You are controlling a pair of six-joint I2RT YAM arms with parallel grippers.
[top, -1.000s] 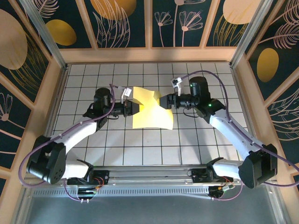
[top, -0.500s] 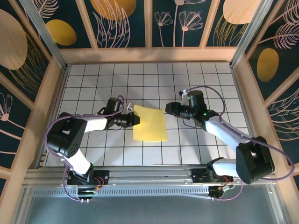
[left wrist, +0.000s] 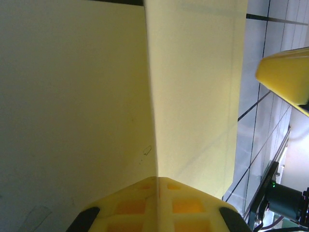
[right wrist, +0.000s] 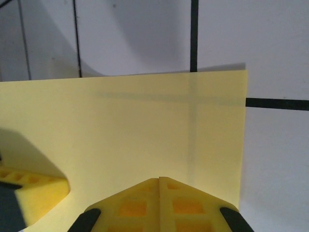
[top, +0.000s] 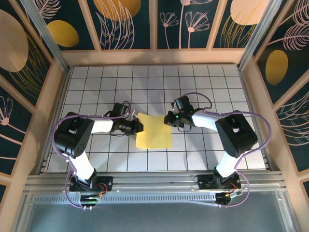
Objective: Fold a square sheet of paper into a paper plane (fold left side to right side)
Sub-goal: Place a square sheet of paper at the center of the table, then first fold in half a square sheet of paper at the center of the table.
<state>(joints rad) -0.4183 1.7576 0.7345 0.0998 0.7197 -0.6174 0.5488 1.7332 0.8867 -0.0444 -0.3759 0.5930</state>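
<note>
The square sheet of paper (top: 154, 133) lies pale yellow and nearly flat on the gridded table, about two tiles wide. At its left edge sits my left gripper (top: 140, 126). In the left wrist view its jaws (left wrist: 157, 179) are shut with the sheet (left wrist: 193, 72) running straight into their seam. My right gripper (top: 167, 119) rests at the sheet's far right corner. Its jaws (right wrist: 159, 179) are shut with their tips over the flat sheet (right wrist: 120, 125), and no paper shows between them. The right gripper's fingertip (left wrist: 285, 77) shows in the left wrist view.
The white grid table (top: 96, 82) is boxed in by wooden walls (top: 154, 57) at the back and both sides. An aluminium rail (top: 154, 181) runs along the near edge by the arm bases. Cables loop over both arms.
The sheet went from lifted and curled between both grippers to lying flat. Both grippers came down low. The right gripper closed and moved to the sheet's far right corner.
</note>
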